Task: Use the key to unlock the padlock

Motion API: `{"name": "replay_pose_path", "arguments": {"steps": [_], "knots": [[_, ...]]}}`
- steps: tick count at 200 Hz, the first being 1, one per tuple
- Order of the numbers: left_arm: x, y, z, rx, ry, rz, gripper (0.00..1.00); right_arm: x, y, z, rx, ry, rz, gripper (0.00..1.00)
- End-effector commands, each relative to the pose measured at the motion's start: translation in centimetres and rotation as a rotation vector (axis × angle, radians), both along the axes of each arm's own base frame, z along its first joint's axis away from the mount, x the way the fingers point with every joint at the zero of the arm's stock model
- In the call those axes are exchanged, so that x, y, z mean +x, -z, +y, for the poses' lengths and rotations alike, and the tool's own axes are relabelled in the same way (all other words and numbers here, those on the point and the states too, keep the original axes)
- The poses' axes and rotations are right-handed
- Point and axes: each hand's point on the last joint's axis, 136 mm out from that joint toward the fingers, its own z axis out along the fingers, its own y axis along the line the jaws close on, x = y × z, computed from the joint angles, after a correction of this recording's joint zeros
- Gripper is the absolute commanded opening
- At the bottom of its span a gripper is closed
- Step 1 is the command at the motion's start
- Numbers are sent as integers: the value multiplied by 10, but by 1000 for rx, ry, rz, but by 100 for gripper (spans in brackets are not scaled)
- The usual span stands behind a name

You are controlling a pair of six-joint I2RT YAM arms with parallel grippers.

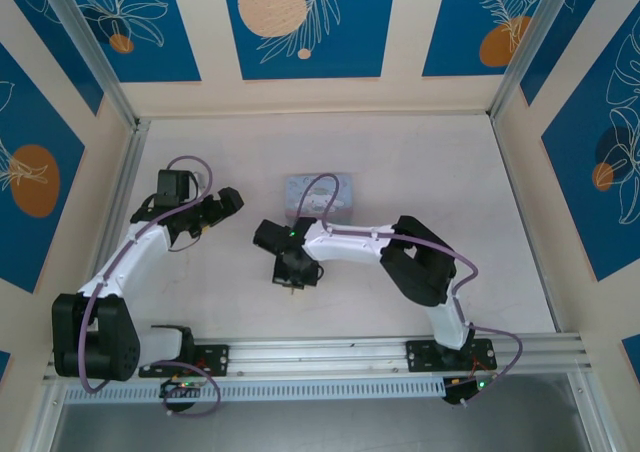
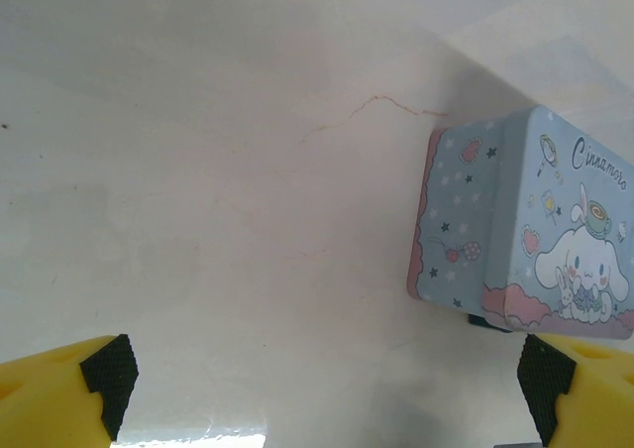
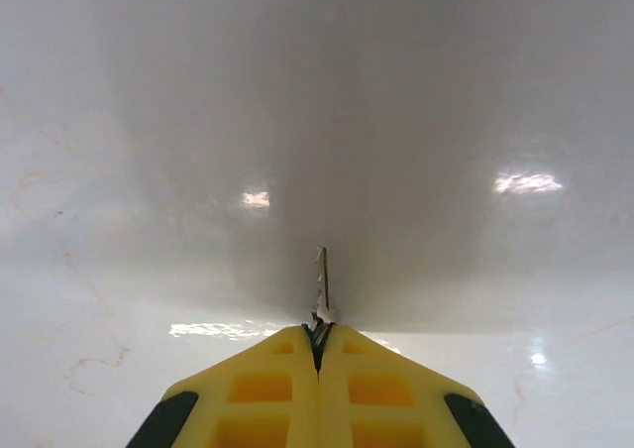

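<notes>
A thin metal key (image 3: pixel 321 281) sticks out from between my right gripper's (image 3: pixel 319 331) yellow fingertips, its toothed blade pointing at the pale table just beyond. That gripper is shut on the key's head. From above, the right gripper (image 1: pixel 293 282) hangs low over the table's middle, in front of the tin. My left gripper (image 2: pixel 327 379) is open and holds nothing. Its yellow fingertips (image 2: pixel 99 379) stand wide apart over bare table, left of the tin. From above, the left gripper (image 1: pixel 222 207) sits at the table's left. The padlock is hidden.
A pale blue cartoon tin (image 1: pixel 320 197) lies mid-table; up close the tin (image 2: pixel 525 230) has a small dark edge (image 2: pixel 487 321) under its near corner that I cannot identify. Metal posts and patterned walls (image 1: pixel 300 22) enclose the table. A rail (image 1: pixel 330 354) runs along the near edge.
</notes>
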Motion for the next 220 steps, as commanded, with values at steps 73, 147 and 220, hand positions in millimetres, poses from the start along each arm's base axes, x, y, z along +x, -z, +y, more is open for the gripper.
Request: {"name": "replay_pose_path", "arguments": {"steps": [73, 147, 220], "knots": [[11, -30, -51, -367, 82, -93, 100, 79, -111, -32, 679, 21, -305, 0], [24, -61, -107, -494, 122, -96, 100, 131, -186, -69, 1102, 12, -644, 0], [39, -84, -162, -666, 49, -90, 92, 177, -180, -93, 1012, 384, -779, 0]]}}
